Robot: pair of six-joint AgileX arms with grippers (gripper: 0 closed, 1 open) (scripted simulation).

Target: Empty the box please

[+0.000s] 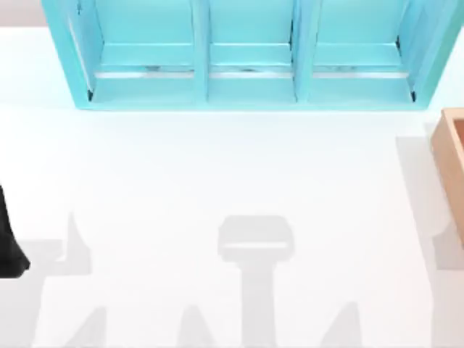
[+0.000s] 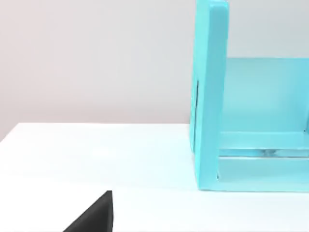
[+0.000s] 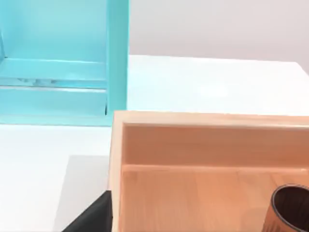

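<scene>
The box [image 3: 203, 145] is a large tan wooden container with thick walls and an open top, close in front of the right wrist camera. A brown round cup-like object [image 3: 289, 209] with a dark inside stands on its floor near one side. In the top view the box [image 1: 451, 156] sits at the table's right edge, cut off by the frame. A black part of my right gripper [image 3: 94, 215] is just outside the box's near corner. My left arm [image 1: 9, 243] is a dark shape at the table's left edge, and a black part of my left gripper [image 2: 96, 215] hangs over bare table.
A turquoise shelf unit [image 1: 246, 54] with three open bays stands along the back of the table; its end wall [image 2: 210, 96] is near the left wrist camera and its other end [image 3: 117, 58] is just behind the box. The white tabletop [image 1: 217, 167] lies between the arms.
</scene>
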